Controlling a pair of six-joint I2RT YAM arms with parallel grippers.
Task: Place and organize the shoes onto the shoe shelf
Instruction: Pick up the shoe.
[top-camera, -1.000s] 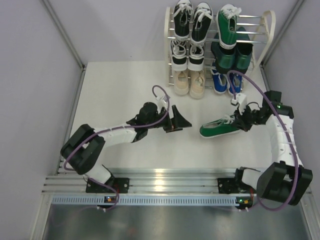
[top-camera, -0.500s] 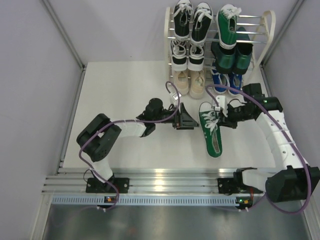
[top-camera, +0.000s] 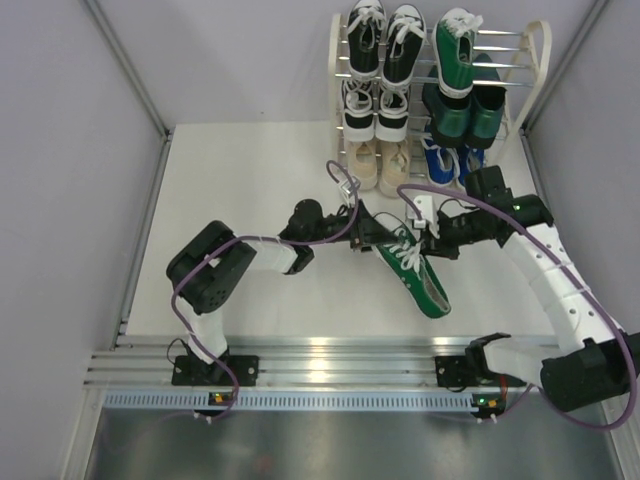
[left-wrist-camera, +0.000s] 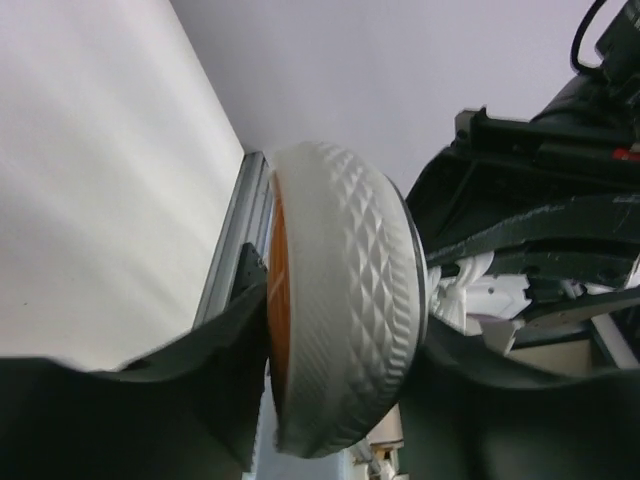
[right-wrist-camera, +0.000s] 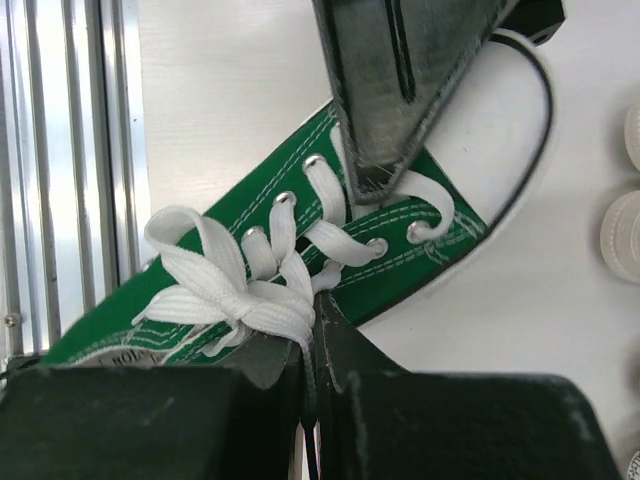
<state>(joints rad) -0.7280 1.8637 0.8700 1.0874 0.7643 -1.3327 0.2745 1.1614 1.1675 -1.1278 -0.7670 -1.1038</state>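
A green sneaker with white laces is held above the table between both arms, toe to the upper left. My left gripper is shut on its white rubber toe cap, one finger on the orange sole side and one on the cap. My right gripper is shut on the sneaker's white lace, jaws pinched together. The shoe shelf at the back holds black-and-white sneakers, one green sneaker, dark green dress shoes, beige lace-ups and blue sneakers.
The white table is walled by grey panels left and right. An aluminium rail runs along the near edge, by both arm bases. The left gripper's finger crosses the top of the right wrist view.
The right arm swung the green sneaker left and turned it toe-first toward the left arm. The left gripper reached right and closed from wide open onto the toe cap.
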